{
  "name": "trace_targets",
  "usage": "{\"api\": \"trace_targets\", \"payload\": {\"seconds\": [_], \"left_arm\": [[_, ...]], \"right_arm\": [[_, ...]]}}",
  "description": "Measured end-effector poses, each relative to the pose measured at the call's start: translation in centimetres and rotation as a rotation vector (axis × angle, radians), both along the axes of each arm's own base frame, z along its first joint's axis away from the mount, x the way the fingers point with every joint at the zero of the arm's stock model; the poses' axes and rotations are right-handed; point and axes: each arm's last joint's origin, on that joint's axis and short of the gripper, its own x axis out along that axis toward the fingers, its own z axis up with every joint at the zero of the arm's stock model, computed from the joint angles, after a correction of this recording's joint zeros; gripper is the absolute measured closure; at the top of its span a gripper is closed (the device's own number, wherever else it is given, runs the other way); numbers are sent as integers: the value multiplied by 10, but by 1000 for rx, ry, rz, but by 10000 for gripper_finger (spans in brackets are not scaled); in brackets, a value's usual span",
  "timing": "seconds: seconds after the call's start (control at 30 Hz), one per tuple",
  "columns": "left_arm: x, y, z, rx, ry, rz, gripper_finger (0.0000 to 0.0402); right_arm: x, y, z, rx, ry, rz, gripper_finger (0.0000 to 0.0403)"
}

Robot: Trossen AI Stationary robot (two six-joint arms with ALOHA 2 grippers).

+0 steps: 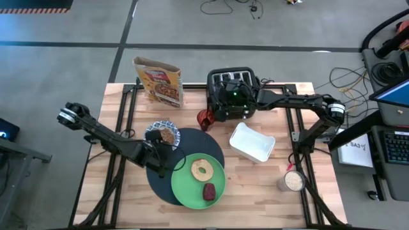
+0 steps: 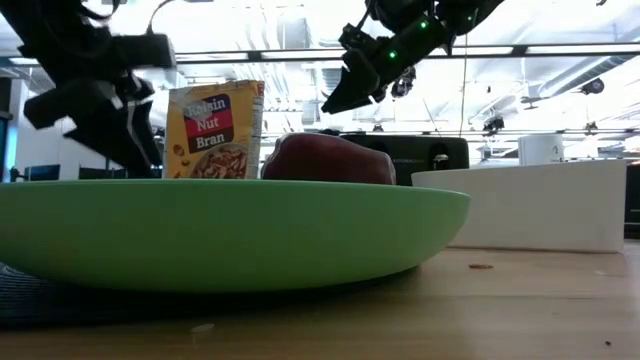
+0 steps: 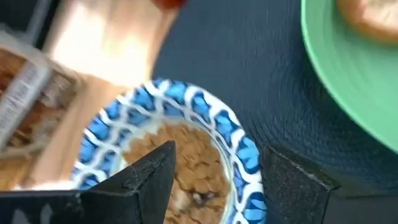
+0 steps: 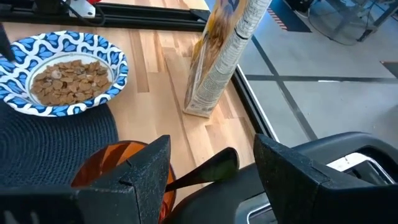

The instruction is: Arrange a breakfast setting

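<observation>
Light wooden table [image 1: 192, 214] on a grey concrete floor, cables and a desk at the right edge.

Left gripper [image 1: 160, 142]: above the blue-and-white patterned bowl [image 1: 162, 132], fingers [image 3: 149, 177] spread apart with the bowl's rim between them in the left wrist view. Not closed on anything. Bowl holds brown cereal flakes and overlaps the far-left edge of the round black mat [image 1: 160, 182].

Lime-green plate [image 1: 185, 191] on the mat's near-right part, overhanging it. On the plate: tan bagel ring [image 1: 202, 170] and, nearer the front edge, a dark-red food lump [image 1: 209, 191]. In the low view the plate fills the foreground with the lump showing over its rim.

Right gripper [image 1: 225, 102]: raised by the near-left corner of the black toaster [image 1: 246, 86] at the table's far side. Fingers [image 4: 149, 171] open, empty. Below them, in the right wrist view, an amber-red translucent cup [image 4: 118, 165] with a dark spoon [image 4: 202, 171] leaning in it; the cup stands just beside the toaster's left side, near the mat's far edge.

Raisin Nut Bran box [image 1: 158, 80] upright at the far left of the toaster. White rectangular tray [image 1: 252, 142] right of the mat. Small jar with pale contents [image 1: 293, 181] near the right front.
</observation>
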Motion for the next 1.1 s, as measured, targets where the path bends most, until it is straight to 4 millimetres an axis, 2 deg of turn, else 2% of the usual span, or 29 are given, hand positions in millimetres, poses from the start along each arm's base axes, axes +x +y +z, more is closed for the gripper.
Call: {"api": "trace_targets", "payload": {"seconds": [0.3,0.5,0.63,0.8,0.9,1.1], "left_arm": [[-15,9,47,194,-276,-48,182],[-19,12,67,273,-416,-88,182],[-19,12,69,266,-444,-90,182],[-17,11,58,274,-418,-91,182],[-14,10,50,274,-416,-90,182],[-8,6,43,263,-438,-80,182]], "right_arm": [[-1,-7,-9,14,7,-23,184],[9,-11,-30,18,58,-15,184],[13,-12,-29,8,34,-7,184],[13,-12,-29,8,30,-7,196],[13,-12,-29,7,30,-5,228],[14,-12,-28,21,9,30,319]]}}
